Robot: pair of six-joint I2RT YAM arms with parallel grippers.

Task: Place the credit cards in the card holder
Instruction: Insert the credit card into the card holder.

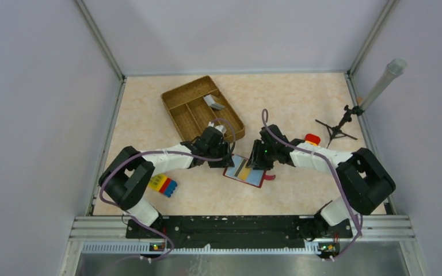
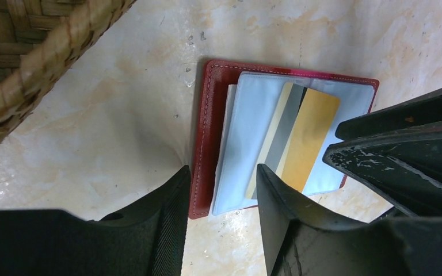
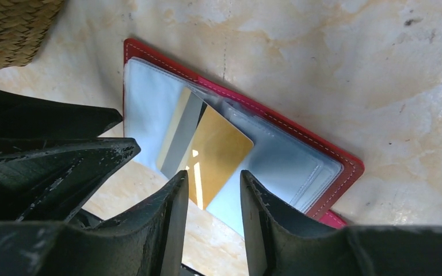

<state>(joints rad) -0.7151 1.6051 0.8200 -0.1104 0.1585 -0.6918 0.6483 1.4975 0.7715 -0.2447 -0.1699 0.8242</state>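
- The card holder point(image 2: 204, 132) lies open around the middle of the tabletop point(image 1: 299, 98), a little nearer the near edge than the far one. Its red cover is down and its clear sleeves face up.
- A tan-yellow credit card point(image 2: 313, 135) with a grey stripe along one long side lies aslant on those sleeves. One short end of it lies close to the holder's edge.
- Our left tool point(image 2: 223, 169) comes at the holder from the left side. Its two fingers stand apart over the red edge and the sleeves, and nothing is clamped between them.
- Our right tool point(image 3: 213, 173) comes at it from the right side. Its fingers are parted too, with the card's near corner showing in the gap between them, and the right-hand finger stands clear of the card.
- The two tools are close together, tip to tip over the holder (each one shows in the other's wrist view).
- A woven basket point(image 1: 191, 118) with compartments sits toward the far left corner, just beyond the left tool.
- In its right-hand compartment lies what looks like a grey card point(image 1: 213, 102), though it is too small from above for us to be sure.
- A yellow-red-blue toy block point(image 1: 163, 184) rests near the left edge, beside the left arm.
- A small tripod stand point(image 1: 336, 129) is at the right edge.
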